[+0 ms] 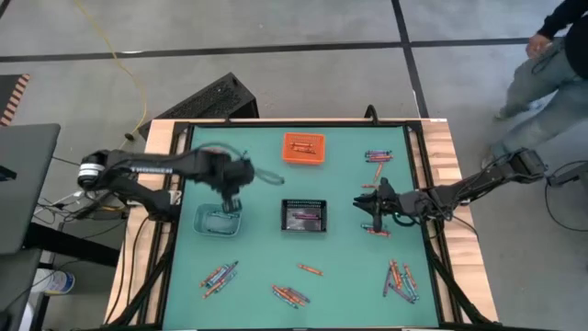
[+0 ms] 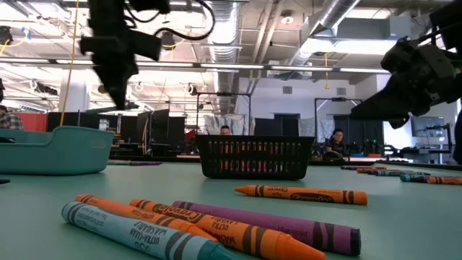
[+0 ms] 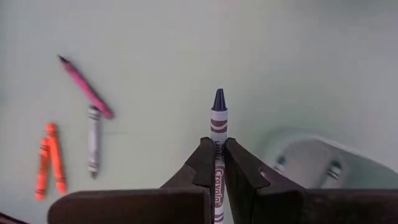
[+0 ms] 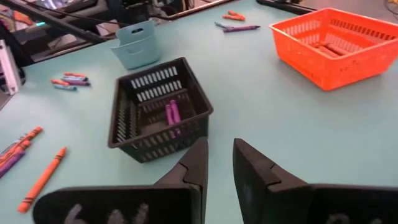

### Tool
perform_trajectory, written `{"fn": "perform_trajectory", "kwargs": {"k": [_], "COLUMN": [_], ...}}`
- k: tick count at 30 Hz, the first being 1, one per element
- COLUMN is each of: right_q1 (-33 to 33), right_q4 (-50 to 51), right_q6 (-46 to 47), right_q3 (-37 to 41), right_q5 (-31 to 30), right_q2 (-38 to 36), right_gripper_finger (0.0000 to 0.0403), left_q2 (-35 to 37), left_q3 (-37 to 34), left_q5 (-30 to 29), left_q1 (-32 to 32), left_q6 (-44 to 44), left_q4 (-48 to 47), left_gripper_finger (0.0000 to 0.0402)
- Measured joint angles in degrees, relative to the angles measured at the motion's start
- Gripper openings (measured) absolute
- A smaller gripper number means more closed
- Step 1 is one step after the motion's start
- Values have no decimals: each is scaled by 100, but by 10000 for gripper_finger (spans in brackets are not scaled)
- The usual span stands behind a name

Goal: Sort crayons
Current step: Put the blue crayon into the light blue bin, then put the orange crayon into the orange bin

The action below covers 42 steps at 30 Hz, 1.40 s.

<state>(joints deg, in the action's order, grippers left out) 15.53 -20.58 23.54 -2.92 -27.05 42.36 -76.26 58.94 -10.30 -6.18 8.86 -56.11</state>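
Crayons lie in loose groups on the green table: at the far right, near right, near middle and near left. My left gripper hangs over the far edge of the pale teal bin, shut on a dark blue-tipped crayon. That bin holds two crayons. The black bin has purple crayons in it, and the orange bin holds orange ones. My right gripper waits right of the black bin, open a little, with nothing between its fingers. My left gripper pinches the crayon's paper-wrapped shaft between its two fingers. The crayon lies along the fingers, and its pointed tip sticks out past their ends. The fingers point steeply down from above, and the crayon is lifted clear of table and bin.
A single orange crayon lies near the table's middle front. Pink, grey and orange crayons lie on the table below my left gripper. A person stands beyond the table's far right corner. A raised frame edges the table.
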Motion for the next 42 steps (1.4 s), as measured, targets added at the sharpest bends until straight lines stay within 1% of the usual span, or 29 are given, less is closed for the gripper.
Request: {"fn": "perform_trajectory", "kwargs": {"k": [3,7,10,14,18,27,32,37,42], "right_q1": [69,82,39,2,2,2,2,2,2], "right_q4": [-2,-9,-9,-7,-6,-7,-7,-7,-7], "right_q6": [-1,-3,-4,-18,-110,-109,-108,-108,-109], "right_q3": [0,0,0,0,0,0,0,0,0], "right_q5": [-1,-2,-2,-4,-4,-4,-4,-4,-4], "right_q2": [0,-1,0,1,0,1,1,1,0], "right_gripper_finger": [74,74,74,74,74,74,74,74,74], "left_q2": [131,174,174,172,172,170,170,169,170], "left_q3": [-307,-721,-1084,-1487,-1671,-1681,-1681,-1596,-1197], "left_q5": [-77,-194,-256,-218,-198,75,235,216,202], "left_q1": [609,1246,1556,1794,1913,1948,1948,1941,1931], "left_q6": [568,1221,1566,1824,1884,1879,1703,1508,1331], "left_q4": [17,11,19,41,130,380,520,545,456], "left_gripper_finger": [4,4,4,4,4,9,48,93,113]}}
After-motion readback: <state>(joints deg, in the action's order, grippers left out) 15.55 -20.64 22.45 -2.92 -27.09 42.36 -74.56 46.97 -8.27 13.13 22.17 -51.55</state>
